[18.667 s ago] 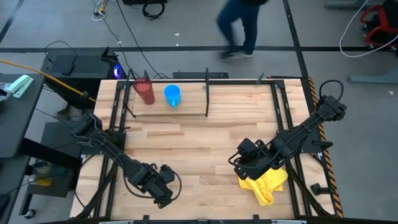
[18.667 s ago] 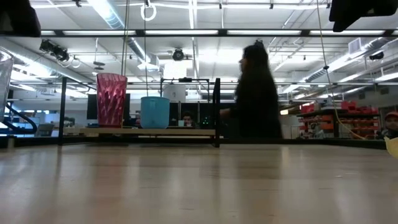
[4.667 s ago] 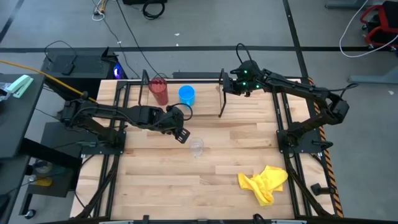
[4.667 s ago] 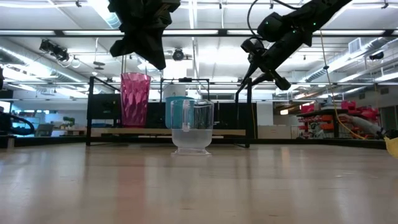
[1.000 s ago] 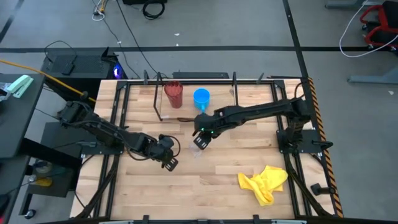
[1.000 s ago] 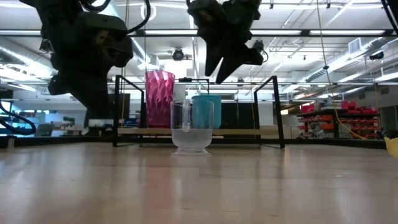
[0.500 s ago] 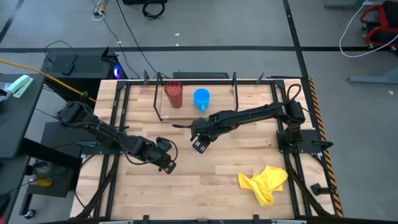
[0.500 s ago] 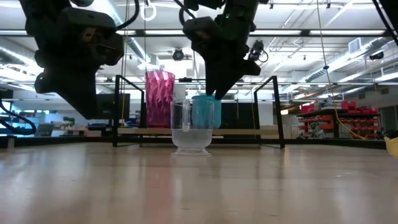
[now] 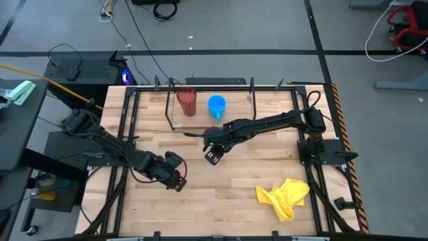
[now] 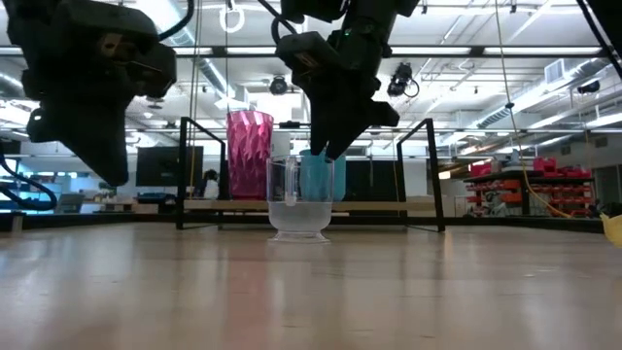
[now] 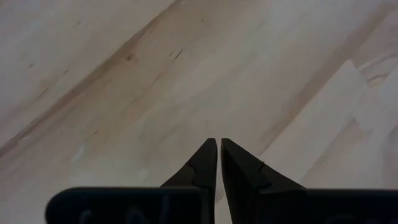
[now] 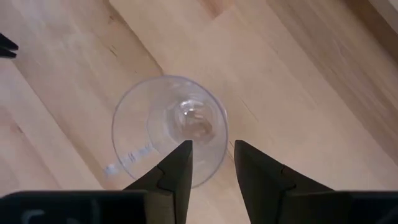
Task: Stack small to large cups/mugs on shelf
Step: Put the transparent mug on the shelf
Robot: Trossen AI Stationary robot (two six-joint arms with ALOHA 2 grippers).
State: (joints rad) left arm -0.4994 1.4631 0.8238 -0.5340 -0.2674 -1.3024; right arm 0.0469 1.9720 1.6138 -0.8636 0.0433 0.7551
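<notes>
Near the middle of the wooden bench (image 9: pixel 221 181), the small clear cup (image 10: pixel 300 197) stands upright, apart from the shelf. Directly above it hangs the right gripper (image 12: pixel 211 163), its jaws parted and straddling one side of the cup's rim, one finger inside the mouth and one outside, not yet clenched on the wall. Behind the cup, along the far edge of the bench, the black wire shelf (image 9: pixel 251 100) carries the tall dark red tumbler (image 9: pixel 186 101) and, just beside it toward the right arm, the blue cup (image 9: pixel 216 105), both upright. Well apart from the cups, the left gripper (image 11: pixel 219 155) hovers over bare wood on the left arm's side, its jaws all but pressed together on nothing. A crumpled yellow cloth (image 9: pixel 286 196) lies near the bench's front right corner.
</notes>
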